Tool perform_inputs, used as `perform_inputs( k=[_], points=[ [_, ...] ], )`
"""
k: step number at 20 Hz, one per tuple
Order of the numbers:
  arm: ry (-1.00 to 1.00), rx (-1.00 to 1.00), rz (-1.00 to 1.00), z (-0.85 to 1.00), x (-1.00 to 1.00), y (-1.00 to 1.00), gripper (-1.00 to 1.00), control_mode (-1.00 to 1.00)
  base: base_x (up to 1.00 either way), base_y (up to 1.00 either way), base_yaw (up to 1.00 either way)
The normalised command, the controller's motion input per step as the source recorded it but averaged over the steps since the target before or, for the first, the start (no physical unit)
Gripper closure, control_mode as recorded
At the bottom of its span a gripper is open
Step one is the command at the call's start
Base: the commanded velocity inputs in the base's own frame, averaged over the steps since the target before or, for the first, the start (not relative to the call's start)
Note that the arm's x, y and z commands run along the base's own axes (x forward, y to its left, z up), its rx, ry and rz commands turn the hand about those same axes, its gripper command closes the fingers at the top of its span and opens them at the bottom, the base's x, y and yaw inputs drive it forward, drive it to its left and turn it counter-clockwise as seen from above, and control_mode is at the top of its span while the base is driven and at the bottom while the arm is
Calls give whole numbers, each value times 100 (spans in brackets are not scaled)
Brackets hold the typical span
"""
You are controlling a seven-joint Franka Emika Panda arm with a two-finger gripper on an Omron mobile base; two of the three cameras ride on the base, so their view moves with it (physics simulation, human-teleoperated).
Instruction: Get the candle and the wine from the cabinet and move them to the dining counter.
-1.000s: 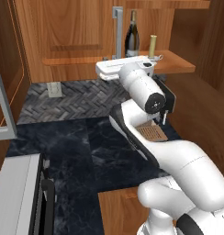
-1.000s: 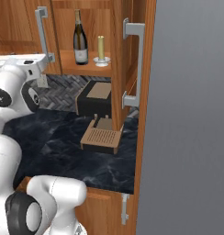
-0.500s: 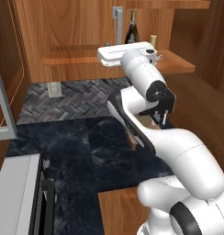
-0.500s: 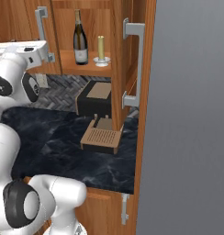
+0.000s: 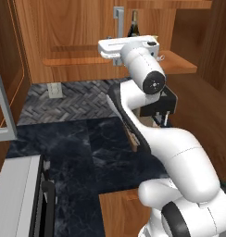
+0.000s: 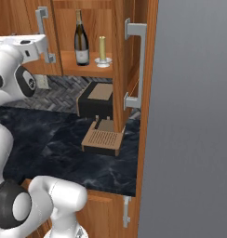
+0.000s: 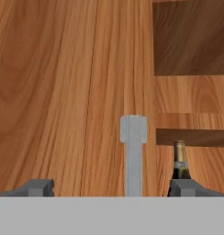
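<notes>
At the cabinet's left door, my claw (image 7: 111, 188) is spread wide and holds nothing. In the hand view its two dark tips sit well apart, with the grey bar handle (image 7: 133, 156) upright between them and still some way ahead. Beyond it is the door's wood panel (image 7: 63, 92).

Over the last second my hand has climbed from below the shelf to shelf height and swung in toward this door. The fingers have stayed released throughout. I'm now level with the things I came for, though neither has been touched.

Just right of the handle, the neck of the wine (image 7: 180, 163) shows past the door's edge. In the right base view it stands upright on the wooden shelf (image 6: 83, 65). The candle (image 6: 102, 49) is just beside it, toward the open right door, in a small pale dish.

Below them a black box-like appliance (image 6: 97, 100) sits on the dark tabletop (image 6: 55, 153).

My guess is that the left door is in my way. I either pull it wider or shift right for the bottle.
</notes>
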Motion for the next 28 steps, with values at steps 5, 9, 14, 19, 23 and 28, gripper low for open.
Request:
perform_inputs(
  k=[5, 9, 14, 19, 23, 28],
  points=[
    [1, 0, 0, 0, 0, -6, -100, -100, 0, 0, 0],
    [0, 0, 0, 0, 0, -23, -100, -100, 0, 0, 0],
    [0, 0, 0, -1, 0, -24, -100, -100, 0, 0, 0],
    [3, 0, 0, -7, 5, -6, -100, -100, 0, 0, 0],
    [6, 0, 0, -12, 14, 0, -100, -100, 0, 0, 0],
    [3, 0, 0, -12, 26, 0, -100, -100, 0, 0, 0]
  ],
)
